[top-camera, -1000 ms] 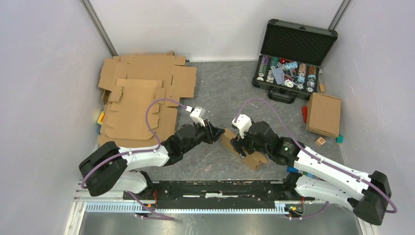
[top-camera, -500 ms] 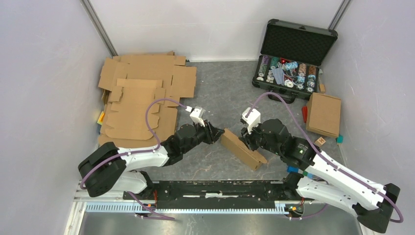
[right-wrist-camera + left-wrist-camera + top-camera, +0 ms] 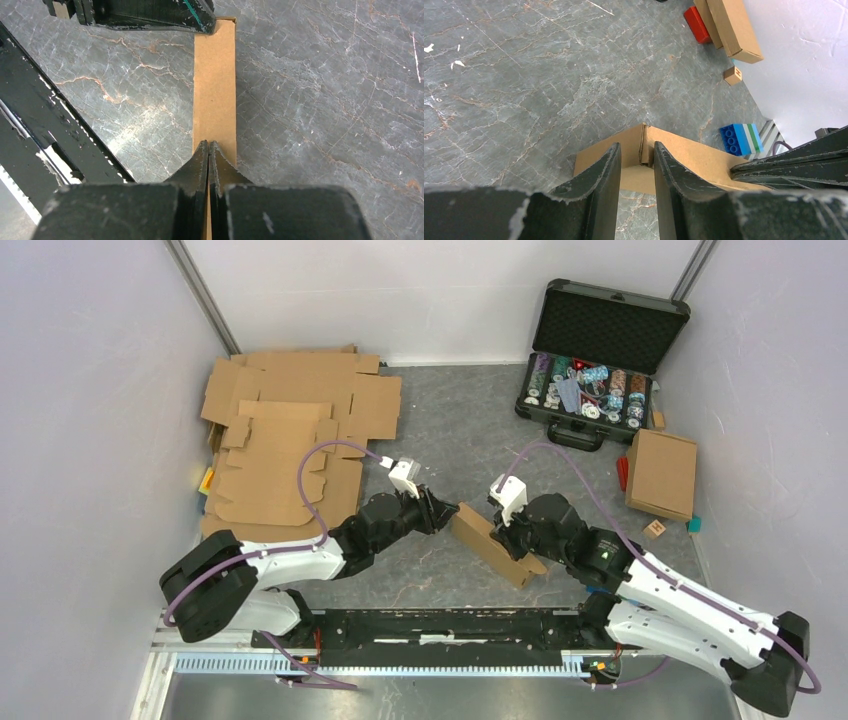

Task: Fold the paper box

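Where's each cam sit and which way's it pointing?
Top external: high behind the robot, looking down on the table; left gripper and right gripper show.
Left wrist: on the left arm, looking past its fingers at the cardboard box.
Right wrist: on the right arm, looking down past shut fingers onto the box.
Shared: all see the box.

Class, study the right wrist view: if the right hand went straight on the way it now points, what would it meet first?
The folded cardboard box. The shut right hand aims at its narrow top face and may already be touching it, though depth is unclear.
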{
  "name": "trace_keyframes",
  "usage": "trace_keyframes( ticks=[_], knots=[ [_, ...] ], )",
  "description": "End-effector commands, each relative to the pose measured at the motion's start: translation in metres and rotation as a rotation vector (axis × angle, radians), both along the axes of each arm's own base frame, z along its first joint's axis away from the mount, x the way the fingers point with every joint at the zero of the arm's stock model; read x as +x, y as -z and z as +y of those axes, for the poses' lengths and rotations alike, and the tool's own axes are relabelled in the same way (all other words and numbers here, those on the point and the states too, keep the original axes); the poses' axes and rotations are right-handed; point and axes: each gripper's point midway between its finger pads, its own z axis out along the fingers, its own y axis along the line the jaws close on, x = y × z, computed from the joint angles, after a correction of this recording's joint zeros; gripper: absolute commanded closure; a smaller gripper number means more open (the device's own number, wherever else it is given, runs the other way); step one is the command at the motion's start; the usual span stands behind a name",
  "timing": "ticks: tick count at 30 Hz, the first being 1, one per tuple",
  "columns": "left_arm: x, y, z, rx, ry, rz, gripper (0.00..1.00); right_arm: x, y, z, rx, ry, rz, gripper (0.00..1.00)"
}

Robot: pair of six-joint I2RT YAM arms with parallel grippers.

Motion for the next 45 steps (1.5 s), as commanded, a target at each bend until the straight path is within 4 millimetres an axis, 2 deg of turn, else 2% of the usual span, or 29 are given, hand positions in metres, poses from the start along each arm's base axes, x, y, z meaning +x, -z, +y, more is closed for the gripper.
trace_keyframes(
  ticks=[1,6,9,15,19,21,23,26,27,28,29,31,35,39,41,45],
  knots=[
    [-0.026,0.084,0.031,0.278,0.016,0.171,0.64,-0.007,0.019,-0.009,-0.064,0.008,0.063,1.0],
    [-0.025,0.083,0.03,0.28,0.015,0.166,0.64,-0.001,-0.027,-0.011,-0.003,0.031,-0.017,1.0],
    [-0.025,0.083,0.03,0.28,0.015,0.169,0.64,-0.004,-0.037,-0.015,-0.008,0.023,-0.022,0.99],
    [-0.026,0.085,0.03,0.283,0.021,0.174,0.64,-0.022,-0.02,-0.027,-0.05,0.004,0.054,0.99],
    [-0.026,0.084,0.028,0.282,0.027,0.171,0.64,-0.033,0.01,-0.034,-0.117,-0.006,0.134,0.96],
    [-0.025,0.083,0.028,0.28,0.027,0.169,0.64,-0.033,0.016,-0.035,-0.144,-0.009,0.146,0.95],
    [-0.026,0.083,0.027,0.28,0.032,0.17,0.64,-0.029,0.004,-0.03,-0.106,-0.01,0.114,0.89],
    [-0.027,0.084,0.028,0.288,0.033,0.174,0.64,-0.019,-0.028,-0.026,-0.04,0.008,0.033,0.83],
    [-0.026,0.085,0.029,0.291,0.031,0.176,0.64,-0.016,-0.038,-0.026,-0.035,0.012,0.011,0.78],
    [-0.027,0.085,0.029,0.292,0.034,0.175,0.64,-0.014,-0.044,-0.026,-0.04,0.011,0.001,0.65],
    [-0.027,0.085,0.029,0.296,0.035,0.174,0.64,-0.013,-0.05,-0.026,-0.041,0.013,-0.009,0.48],
    [-0.026,0.084,0.028,0.298,0.035,0.173,0.64,-0.011,-0.055,-0.025,-0.046,0.004,-0.016,0.28],
    [-0.026,0.083,0.027,0.297,0.04,0.172,0.64,-0.015,-0.036,-0.022,-0.099,-0.03,0.032,0.12],
    [-0.026,0.082,0.026,0.306,0.045,0.172,0.64,-0.02,-0.012,-0.02,-0.137,-0.069,0.076,0.06],
    [-0.025,0.08,0.026,0.308,0.045,0.17,0.64,-0.02,-0.003,-0.02,-0.157,-0.074,0.086,0.08],
    [-0.025,0.079,0.024,0.306,0.054,0.173,0.62,-0.022,0.011,-0.014,-0.175,-0.107,0.118,0.27]
  ],
)
